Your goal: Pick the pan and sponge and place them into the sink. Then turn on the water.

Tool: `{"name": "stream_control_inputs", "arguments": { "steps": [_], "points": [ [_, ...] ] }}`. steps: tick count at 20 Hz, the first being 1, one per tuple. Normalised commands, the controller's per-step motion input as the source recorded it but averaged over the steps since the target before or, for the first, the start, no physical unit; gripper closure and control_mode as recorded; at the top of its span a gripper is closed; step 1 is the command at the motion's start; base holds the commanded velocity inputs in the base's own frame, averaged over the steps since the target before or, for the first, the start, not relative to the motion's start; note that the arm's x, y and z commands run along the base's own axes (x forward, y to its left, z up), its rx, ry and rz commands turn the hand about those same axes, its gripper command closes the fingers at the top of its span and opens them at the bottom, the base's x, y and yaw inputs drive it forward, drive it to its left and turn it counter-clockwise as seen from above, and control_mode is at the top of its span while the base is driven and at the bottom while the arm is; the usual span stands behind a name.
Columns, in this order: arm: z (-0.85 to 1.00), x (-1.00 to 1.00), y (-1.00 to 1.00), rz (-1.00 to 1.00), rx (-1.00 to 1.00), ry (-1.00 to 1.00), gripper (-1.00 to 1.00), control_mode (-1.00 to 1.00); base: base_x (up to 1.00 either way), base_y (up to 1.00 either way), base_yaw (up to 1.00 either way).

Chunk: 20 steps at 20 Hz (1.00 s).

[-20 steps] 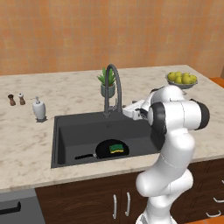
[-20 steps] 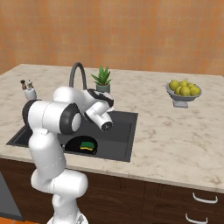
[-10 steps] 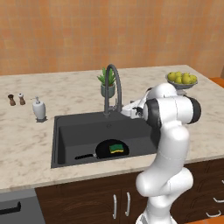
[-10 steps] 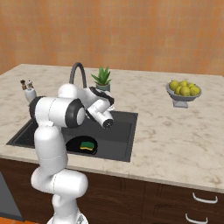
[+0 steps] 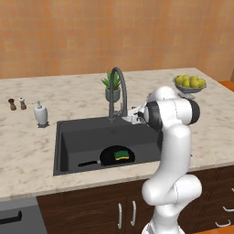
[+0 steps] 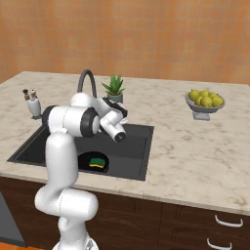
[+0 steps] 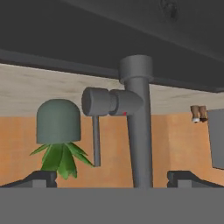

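The white arm bends over the sink (image 5: 68,151) and reaches sideways to the tap (image 5: 118,91). The pincer (image 7: 112,177) is wide open and holds nothing, with the tap's post just ahead between its tips. The pan (image 5: 114,156) lies in the sink with the sponge (image 5: 121,154) on it. A plant (image 6: 115,89) stands close behind the tap.

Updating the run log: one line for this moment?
pan + sponge: in sink | gripper: open, at faucet | water: off
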Motion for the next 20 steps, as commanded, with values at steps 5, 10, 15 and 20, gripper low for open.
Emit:
{"name": "stream_control_inputs", "arguments": {
  "steps": [5,10,15,20],
  "points": [
    [-0.19,0.5,0.06,0.0,0.0,0.04,-1.0,-1.0,0.0,0.0,0.0],
    [-0.2,0.43,0.08,0.0,0.0,0.03,-1.0,-1.0,0.0,0.0,0.0],
    [-0.12,0.38,0.06,0.0,0.0,0.01,-1.0,-1.0,0.0,0.0,0.0],
    [-0.03,0.31,0.0,0.0,0.0,0.0,-1.0,-1.0,0.0,0.0,0.0]
  ]
}}
